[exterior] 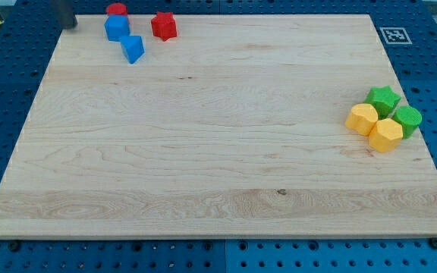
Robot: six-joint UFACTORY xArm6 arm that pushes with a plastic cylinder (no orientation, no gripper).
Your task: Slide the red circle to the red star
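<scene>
The red circle (pixel 116 10) lies at the view's top left of the wooden board (pixel 218 152), right at the top edge, touching a blue block (pixel 117 29) just below it. The red star (pixel 163 26) lies a short way to the right of both, apart from them. My tip (pixel 69 25) shows as a dark rod at the view's top left corner, left of the red circle and the blue block, with a gap between.
A second blue block (pixel 133 48) lies below and right of the first. At the view's right edge sit a green star (pixel 382 98), a green block (pixel 408 119) and two yellow blocks (pixel 362 119) (pixel 386 136), clustered together.
</scene>
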